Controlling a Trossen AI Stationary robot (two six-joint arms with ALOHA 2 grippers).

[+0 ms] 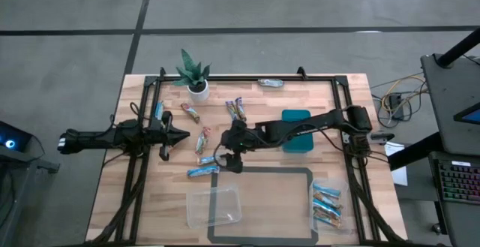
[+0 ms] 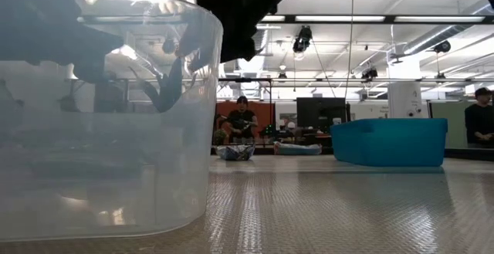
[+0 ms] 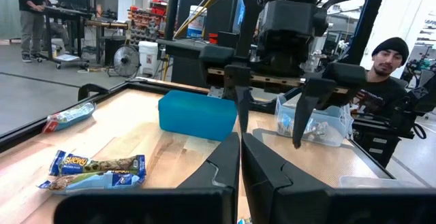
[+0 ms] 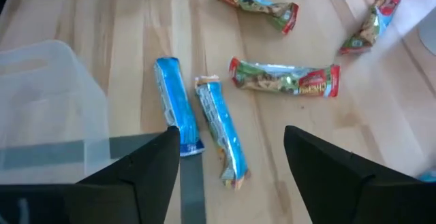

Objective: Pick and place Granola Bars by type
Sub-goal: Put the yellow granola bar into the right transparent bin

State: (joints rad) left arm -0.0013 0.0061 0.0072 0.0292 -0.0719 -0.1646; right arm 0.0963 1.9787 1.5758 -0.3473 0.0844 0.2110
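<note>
The sorting looks partly done, with most of it left. One clear plastic tub (image 1: 327,206) near the counter's front right corner holds a small batch of wrapped bars (image 1: 326,205), blue and brownish ones mixed as far as can be told; their count is unclear, perhaps five or six. The second clear plastic tub (image 1: 214,206), at the front edge nearer the middle, looks empty, and the teal rectangular bin (image 1: 297,131) right of centre shows nothing inside from above. Loose on the wooden counter (image 1: 262,100) lie two bright blue wrapped bars (image 4: 178,118) side by side near the middle, about three red-and-brown multicoloured bars (image 4: 284,78) just behind them toward the potted plant (image 1: 194,74), two more bars (image 1: 236,109) further back, a silvery one (image 1: 271,82) at the back edge, and one bar (image 1: 158,111) by the left arm. So roughly nine are still unsorted. The right claw (image 4: 231,164) hangs over the two blue bars with its jaws spread wide, holding nothing. The left claw (image 1: 178,134) waits left of centre, shut and empty.
</note>
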